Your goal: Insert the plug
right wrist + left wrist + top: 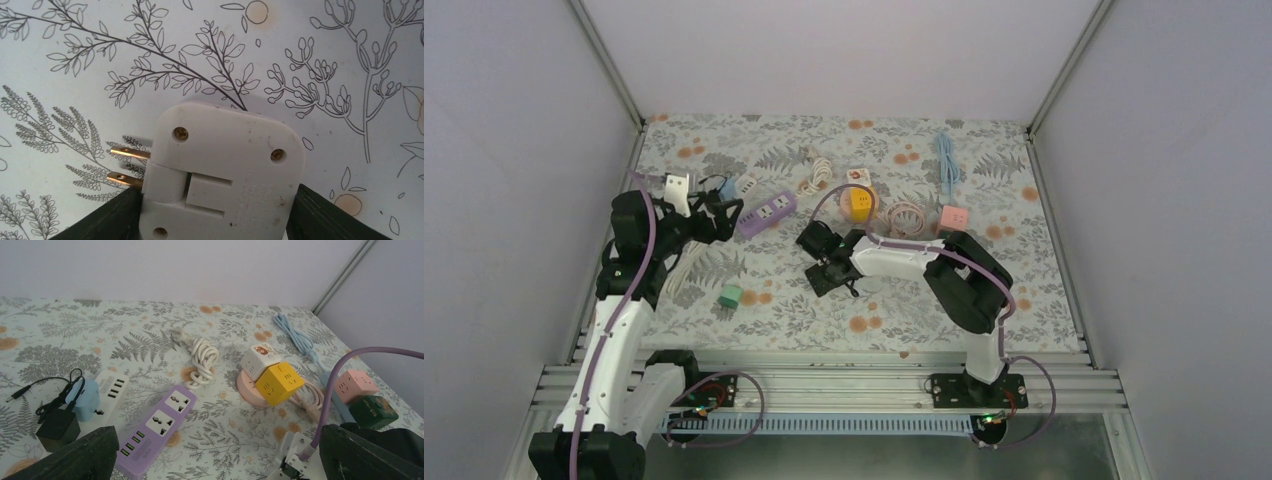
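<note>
A fern-and-flower printed cloth covers the table, walled on three sides by plain pale panels in metal framing. Mid-table, the right gripper is down at the cloth with a white plug between its dark fingers, which sit against the plug's two sides and look closed on it. The plug lies flat, its screwed back face up and its two brass prongs sticking out sideways, clear of any socket. The left gripper hangs over the far-left part of the table with its jaws spread wide and nothing between them. Just ahead of it lies a purple power strip, with a white power strip beside that and a black adapter with a pale blue charger touching it. Farther back are a coiled white cable, a yellow cube socket and a white cube socket on a pink round base, a pink cube socket next to a dark green cube, and a light blue cable. A small green cube sits alone near the left arm.
</note>
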`<state>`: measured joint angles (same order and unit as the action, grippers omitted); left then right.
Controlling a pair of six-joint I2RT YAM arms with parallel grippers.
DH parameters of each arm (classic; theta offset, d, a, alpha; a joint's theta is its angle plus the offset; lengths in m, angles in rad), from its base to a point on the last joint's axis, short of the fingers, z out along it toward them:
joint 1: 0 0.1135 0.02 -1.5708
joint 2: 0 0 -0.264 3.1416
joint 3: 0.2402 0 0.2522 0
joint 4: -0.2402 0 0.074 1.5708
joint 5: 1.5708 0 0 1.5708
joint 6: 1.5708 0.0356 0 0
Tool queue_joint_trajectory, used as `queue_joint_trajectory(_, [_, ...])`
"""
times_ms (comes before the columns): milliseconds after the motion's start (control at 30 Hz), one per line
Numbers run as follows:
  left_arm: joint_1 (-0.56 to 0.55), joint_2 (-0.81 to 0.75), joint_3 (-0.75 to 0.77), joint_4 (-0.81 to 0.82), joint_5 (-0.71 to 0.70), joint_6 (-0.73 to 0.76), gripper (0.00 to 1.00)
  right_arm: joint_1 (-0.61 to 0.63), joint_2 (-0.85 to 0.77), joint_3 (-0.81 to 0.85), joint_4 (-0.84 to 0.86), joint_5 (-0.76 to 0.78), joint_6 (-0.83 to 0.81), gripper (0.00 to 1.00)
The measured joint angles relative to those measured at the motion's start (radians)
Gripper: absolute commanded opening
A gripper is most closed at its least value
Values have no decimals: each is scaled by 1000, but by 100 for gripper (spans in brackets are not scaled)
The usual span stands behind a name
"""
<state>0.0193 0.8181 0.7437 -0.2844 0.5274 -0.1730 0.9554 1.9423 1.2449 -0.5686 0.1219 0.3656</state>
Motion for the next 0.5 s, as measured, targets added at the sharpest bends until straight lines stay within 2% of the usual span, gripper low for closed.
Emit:
queue_joint_trajectory(167, [0,2,-14,13,13,-3,100,0,-5,-6,13,16,16,58])
queue_joint_trajectory(500, [-21,96,-113,37,99,-97,100,-1,-89,-55,51,26,20,55])
